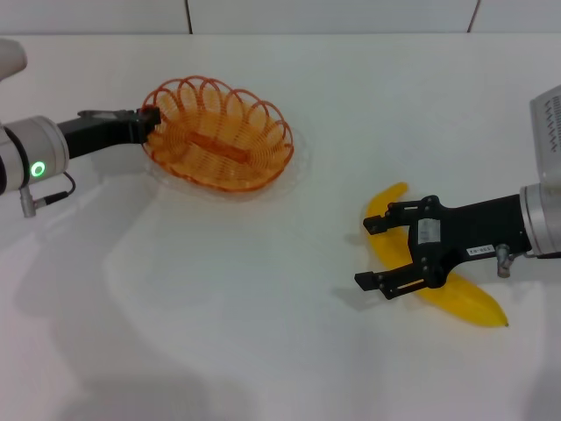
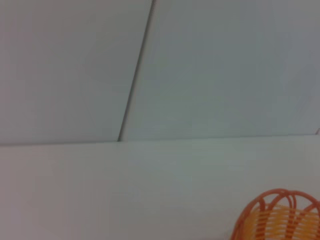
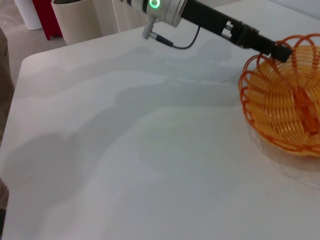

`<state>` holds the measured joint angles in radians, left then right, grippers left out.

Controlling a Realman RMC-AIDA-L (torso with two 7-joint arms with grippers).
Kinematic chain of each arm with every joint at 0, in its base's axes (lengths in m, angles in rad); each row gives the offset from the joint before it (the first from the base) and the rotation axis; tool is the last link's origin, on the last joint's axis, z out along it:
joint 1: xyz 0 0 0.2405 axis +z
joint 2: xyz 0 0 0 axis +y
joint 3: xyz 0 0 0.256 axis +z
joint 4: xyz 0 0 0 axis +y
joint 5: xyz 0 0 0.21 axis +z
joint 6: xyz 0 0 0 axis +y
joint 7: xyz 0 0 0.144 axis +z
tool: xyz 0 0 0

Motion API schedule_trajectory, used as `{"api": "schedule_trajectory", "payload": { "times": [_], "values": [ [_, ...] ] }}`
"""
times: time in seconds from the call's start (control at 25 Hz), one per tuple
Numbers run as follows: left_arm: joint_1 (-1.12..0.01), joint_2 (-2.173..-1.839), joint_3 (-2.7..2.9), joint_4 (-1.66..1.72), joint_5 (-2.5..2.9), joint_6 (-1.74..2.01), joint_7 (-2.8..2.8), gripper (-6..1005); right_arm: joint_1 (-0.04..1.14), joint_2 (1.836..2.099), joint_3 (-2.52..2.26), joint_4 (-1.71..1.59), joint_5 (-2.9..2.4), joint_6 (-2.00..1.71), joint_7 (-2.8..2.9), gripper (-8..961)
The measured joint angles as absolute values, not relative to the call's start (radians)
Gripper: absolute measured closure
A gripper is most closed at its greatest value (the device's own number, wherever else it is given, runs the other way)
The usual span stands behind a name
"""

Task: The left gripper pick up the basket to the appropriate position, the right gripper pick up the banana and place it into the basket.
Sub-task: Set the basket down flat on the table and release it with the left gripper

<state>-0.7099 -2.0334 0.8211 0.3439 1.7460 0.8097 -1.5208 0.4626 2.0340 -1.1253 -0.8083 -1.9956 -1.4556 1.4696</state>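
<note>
The orange basket (image 1: 219, 136) is at the back left of the white table; it also shows in the left wrist view (image 2: 280, 217) and the right wrist view (image 3: 280, 110). It holds nothing. My left gripper (image 1: 147, 123) is shut on the basket's left rim, as the right wrist view (image 3: 278, 50) also shows. The yellow banana (image 1: 469, 303) lies on the table at the right. My right gripper (image 1: 375, 253) is open and hovers low over the banana's middle, both fingers reaching across it. The gripper hides part of the banana.
The white table (image 1: 263, 333) stretches bare in front of and between the two arms. A white wall with seams (image 2: 135, 75) stands behind the table. Beyond the table's far corner in the right wrist view stand a beige bin (image 3: 75, 20) and a red object (image 3: 45, 15).
</note>
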Motion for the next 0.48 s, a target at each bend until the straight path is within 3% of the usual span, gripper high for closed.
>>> {"api": "schedule_trajectory", "payload": {
  "times": [0.48],
  "values": [
    [-0.702, -2.038, 0.824, 0.322, 1.730, 0.809, -1.518, 924, 0.466, 2.034, -1.126, -0.808, -1.996, -1.455, 1.470, 62]
  ]
}}
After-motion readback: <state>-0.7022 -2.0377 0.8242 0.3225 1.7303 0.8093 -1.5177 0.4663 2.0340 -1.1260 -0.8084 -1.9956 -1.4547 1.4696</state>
